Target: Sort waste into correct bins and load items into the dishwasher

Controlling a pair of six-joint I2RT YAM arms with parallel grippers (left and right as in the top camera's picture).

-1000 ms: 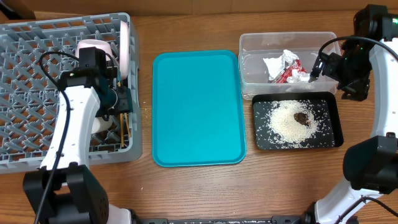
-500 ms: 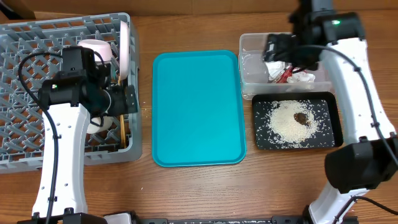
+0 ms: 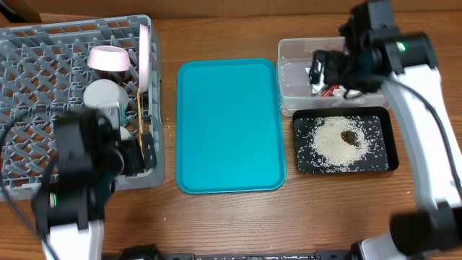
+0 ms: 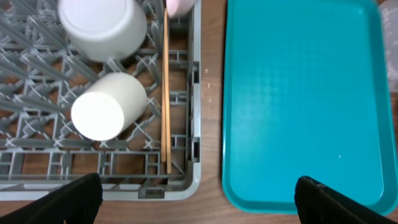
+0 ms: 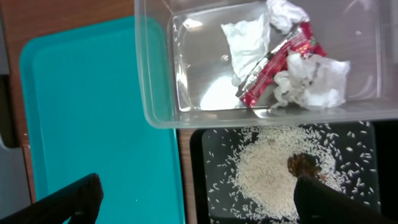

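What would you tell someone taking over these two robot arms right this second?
Left gripper open, holding nothing, above the grey lattice plastic dish rack's corner. Right gripper open, empty, over the bins.
In the rack: pink bowl, small white cup, two wooden chopsticks, pale round plates.
Clear plastic tub: red-and-white wrapper, crumpled white paper. Black tray: rice, brown lump.
Done: sorting and loading, apparently. Left: nothing visible.

Overhead looks straight down – both wrist views too, nearer – sharing teal tray (image 4: 305, 106).
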